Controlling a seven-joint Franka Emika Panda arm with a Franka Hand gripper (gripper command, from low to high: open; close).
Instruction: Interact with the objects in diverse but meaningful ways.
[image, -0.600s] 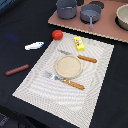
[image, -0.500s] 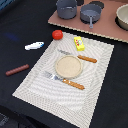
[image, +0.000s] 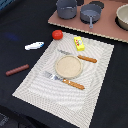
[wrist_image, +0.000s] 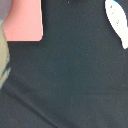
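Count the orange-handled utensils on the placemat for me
2. The knife lies just beyond the tan plate, toward the yellow block. The fork lies on the plate's near side. None seems hidden.

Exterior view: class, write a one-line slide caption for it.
Toy place setting: tan round plate on striped placemat, red round tomato and yellow block nearby.

Exterior view evenly lit, soft, low-res; faint shadows beside the tomato (image: 57, 34) and pot (image: 66, 8). Dark worktop (image: 20, 20) shows no glare. Wrist view slightly soft, fish (wrist_image: 117, 22) edges fairly crisp, slightly overexposed.
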